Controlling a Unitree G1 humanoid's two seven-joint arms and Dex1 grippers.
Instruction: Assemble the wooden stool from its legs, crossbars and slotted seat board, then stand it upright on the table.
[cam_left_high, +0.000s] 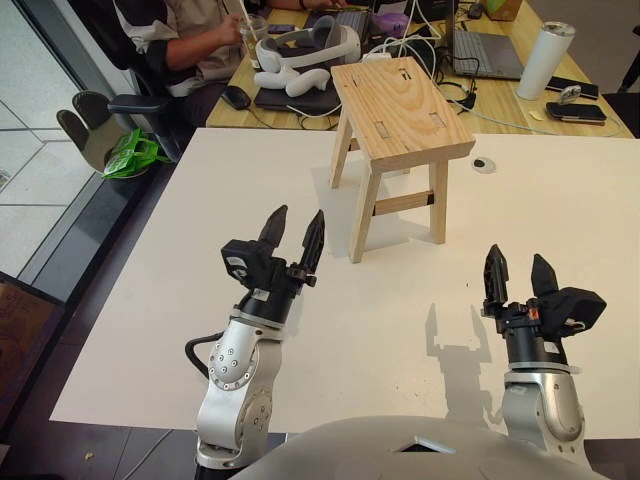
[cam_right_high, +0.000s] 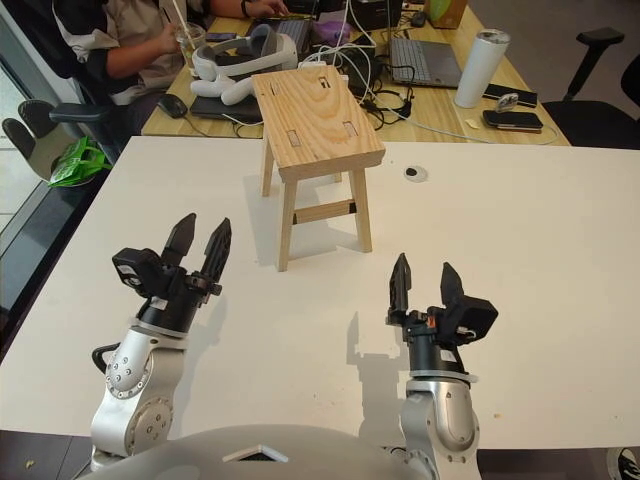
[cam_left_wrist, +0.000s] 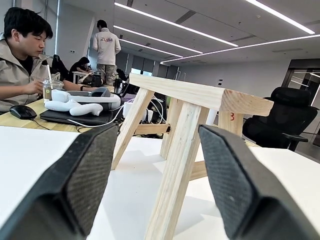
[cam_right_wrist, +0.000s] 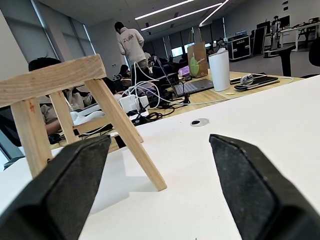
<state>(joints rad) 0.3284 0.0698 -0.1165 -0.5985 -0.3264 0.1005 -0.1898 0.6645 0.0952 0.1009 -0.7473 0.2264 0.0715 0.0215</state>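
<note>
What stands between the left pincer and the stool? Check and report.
Nothing visible does. Only bare table lies between the open left pincer and the upright stool. The right pincer, also open, sits off to the other side, clear of that path.

one stool (cam_left_high: 400, 105), two claws (cam_left_high: 299, 214) (cam_left_high: 517, 254), one table (cam_left_high: 180, 310)

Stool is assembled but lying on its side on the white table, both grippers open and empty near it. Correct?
No: the stool stands upright on its legs on the white table, as the left eye view shows. The rest holds: left gripper and right gripper are open, empty, near it.
</note>
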